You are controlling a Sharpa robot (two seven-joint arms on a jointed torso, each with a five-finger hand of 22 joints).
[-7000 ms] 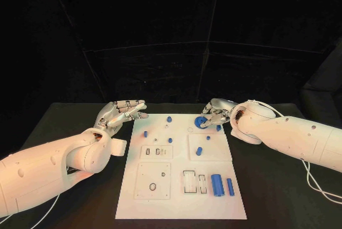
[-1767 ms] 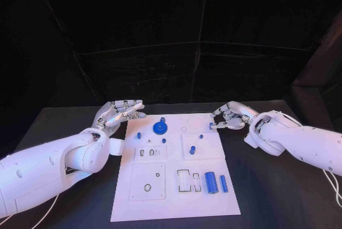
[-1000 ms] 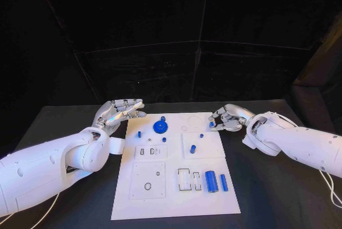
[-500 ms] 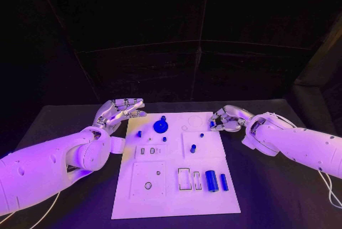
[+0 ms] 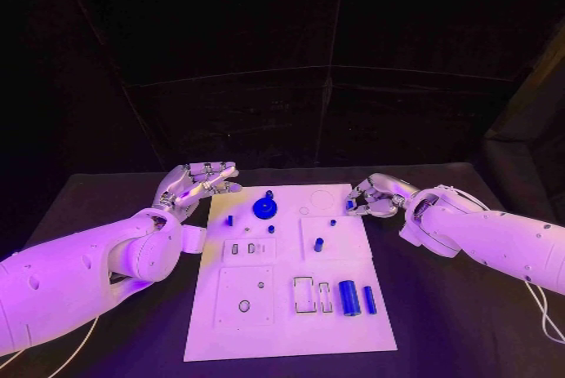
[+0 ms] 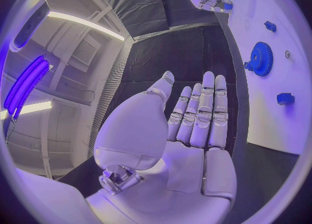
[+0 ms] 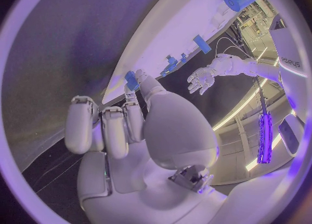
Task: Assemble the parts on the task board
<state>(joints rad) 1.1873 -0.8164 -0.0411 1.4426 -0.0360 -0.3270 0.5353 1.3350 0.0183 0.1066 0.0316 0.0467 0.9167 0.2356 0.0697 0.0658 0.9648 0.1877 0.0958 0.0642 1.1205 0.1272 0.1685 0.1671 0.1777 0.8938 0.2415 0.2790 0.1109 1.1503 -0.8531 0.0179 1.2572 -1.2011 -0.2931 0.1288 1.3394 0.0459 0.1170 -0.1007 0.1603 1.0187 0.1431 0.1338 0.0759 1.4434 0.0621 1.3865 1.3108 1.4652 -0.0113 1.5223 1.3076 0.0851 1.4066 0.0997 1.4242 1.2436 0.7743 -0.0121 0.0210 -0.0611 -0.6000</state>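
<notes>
Table (image 5: pixel 95 190) is black, with the white task board (image 5: pixel 295 333) lying lengthwise in the middle, long axis running away from the robot.

Left hand (image 5: pixel 196 184) sits just off the board's far-left corner, over the table. Fingers are straight and side by side, thumb apart, nothing in the palm in the left wrist view (image 6: pixel 195 115).

Right hand (image 5: pixel 375 195) is at the board's far-right corner, fingers curled in. It pinches a small blue part (image 5: pixel 349 204) at the fingertips, right at the board's edge; the right wrist view shows the same blue piece (image 7: pixel 132 80) against the thumb tip.

Parts on the board, biggest first:
- blue gear (image 5: pixel 265 208) in the far-left area, flat on the board, small dark knob just beyond it.
- large blue cylinder (image 5: pixel 349 297) lying near the right edge of the near half.
- thin blue cylinder (image 5: pixel 370 300) just beside it, on its right, parallel.
- short blue peg (image 5: pixel 318 245) on the raised square plate right of centre.
- small blue pegs (image 5: pixel 271 229) near the gear, another at the left edge (image 5: pixel 229 220).

Rectangular slots (image 5: pixel 313 295) sit left of the large cylinder. An oval hole (image 5: pixel 244 306) is in the near-left square plate.
</notes>
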